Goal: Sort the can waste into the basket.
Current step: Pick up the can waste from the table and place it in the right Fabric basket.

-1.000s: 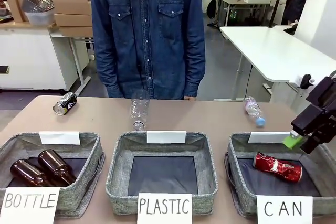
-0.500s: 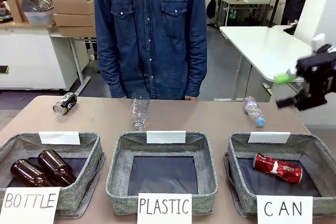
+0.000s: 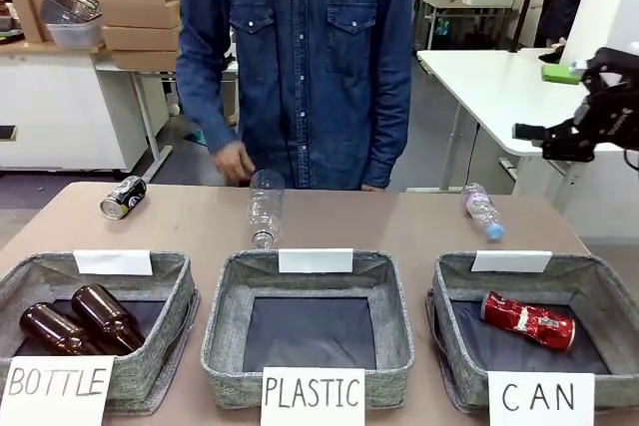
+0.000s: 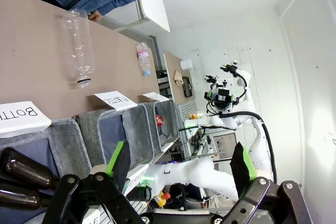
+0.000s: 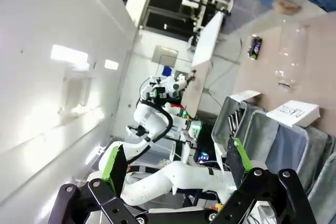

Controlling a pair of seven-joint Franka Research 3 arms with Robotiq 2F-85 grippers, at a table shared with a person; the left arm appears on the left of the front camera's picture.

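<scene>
The dented red can [image 3: 527, 318] lies inside the grey basket [image 3: 454, 281] labelled "CAN" at the front right. The dark can [image 3: 123, 197] lies on its side on the table at the far left, also seen in the right wrist view [image 5: 255, 47]. My right gripper [image 3: 547, 102] hangs high above the table's right edge, open and holding nothing; its green-padded fingers [image 5: 113, 169] stand wide apart. My left gripper [image 4: 179, 163] is open too, with nothing between its pads. From the left wrist the red can [image 4: 159, 120] shows in the farthest basket [image 4: 169, 124].
A large clear plastic bottle [image 3: 265, 209] lies behind the "PLASTIC" basket [image 3: 225, 291], a small one [image 3: 483, 213] at the far right. Two brown bottles [image 3: 85, 318] lie in the "BOTTLE" basket [image 3: 180, 286]. A person in denim stands opposite, one hand [image 3: 235, 162] near the table's far edge.
My right gripper has risen from just over the CAN basket to high at the right. The person has shifted right and brought a hand forward.
</scene>
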